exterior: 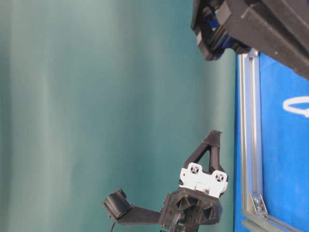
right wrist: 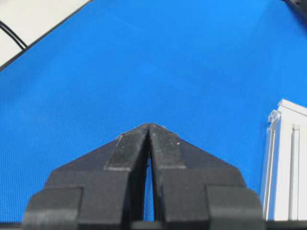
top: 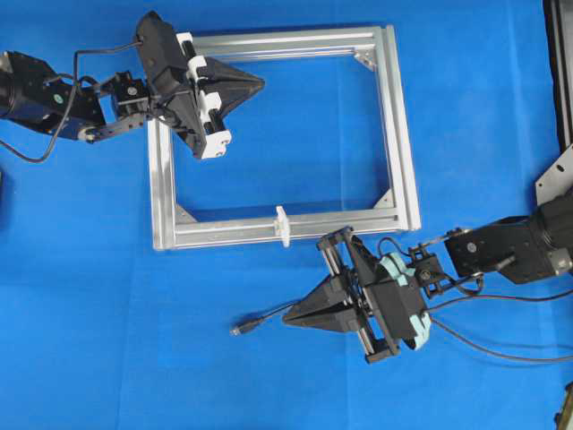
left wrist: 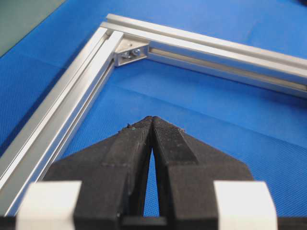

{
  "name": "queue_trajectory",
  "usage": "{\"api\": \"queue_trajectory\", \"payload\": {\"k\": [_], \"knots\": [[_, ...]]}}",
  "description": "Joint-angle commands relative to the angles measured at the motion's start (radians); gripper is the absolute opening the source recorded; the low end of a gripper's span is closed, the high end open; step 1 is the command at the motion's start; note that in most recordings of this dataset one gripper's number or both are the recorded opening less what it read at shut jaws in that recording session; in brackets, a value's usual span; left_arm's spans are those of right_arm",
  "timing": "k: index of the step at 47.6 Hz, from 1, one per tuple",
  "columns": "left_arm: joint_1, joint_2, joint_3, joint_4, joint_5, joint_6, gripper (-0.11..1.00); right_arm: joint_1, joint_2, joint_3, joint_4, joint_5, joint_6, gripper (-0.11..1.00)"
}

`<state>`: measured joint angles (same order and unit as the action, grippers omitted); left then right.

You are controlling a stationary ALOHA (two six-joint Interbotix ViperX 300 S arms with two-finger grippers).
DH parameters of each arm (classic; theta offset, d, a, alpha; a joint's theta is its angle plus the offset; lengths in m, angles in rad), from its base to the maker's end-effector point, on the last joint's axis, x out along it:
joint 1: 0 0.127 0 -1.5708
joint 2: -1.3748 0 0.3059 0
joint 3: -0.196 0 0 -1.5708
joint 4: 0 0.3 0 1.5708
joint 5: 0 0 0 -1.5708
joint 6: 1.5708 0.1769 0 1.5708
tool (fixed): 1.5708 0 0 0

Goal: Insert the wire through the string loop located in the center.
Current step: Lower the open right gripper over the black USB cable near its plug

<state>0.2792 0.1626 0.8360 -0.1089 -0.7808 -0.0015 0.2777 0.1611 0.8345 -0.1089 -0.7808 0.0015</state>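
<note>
On blue counter (top: 89, 313), silver aluminium rectangular frame (top: 405, 134) lies flat; tiny white upright string loop (top: 282, 224) sits on its near rail. Thin black wire with dark plug tip (top: 240, 328) lies below frame, by right gripper (top: 288, 319), fingers pressed together, empty. Left gripper (top: 261, 84) pressed together over frame's top-left corner

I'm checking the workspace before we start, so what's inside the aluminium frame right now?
Inside the aluminium frame only bare blue mat shows. The shut left gripper hangs over its upper-left part, hiding the mat beneath.
</note>
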Motion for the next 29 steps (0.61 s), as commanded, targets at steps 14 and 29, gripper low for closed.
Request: {"api": "queue_trajectory", "payload": {"k": [14, 29], "knots": [[-0.005, -0.048, -0.014, 0.017, 0.018, -0.005, 0.00, 0.002, -0.060, -0.020, 0.005, 0.052, 0.038, -0.05], [-0.003, -0.046, -0.018, 0.018, 0.020, -0.003, 0.00, -0.012, -0.058, -0.018, 0.006, 0.110, 0.097, -0.02]]}}
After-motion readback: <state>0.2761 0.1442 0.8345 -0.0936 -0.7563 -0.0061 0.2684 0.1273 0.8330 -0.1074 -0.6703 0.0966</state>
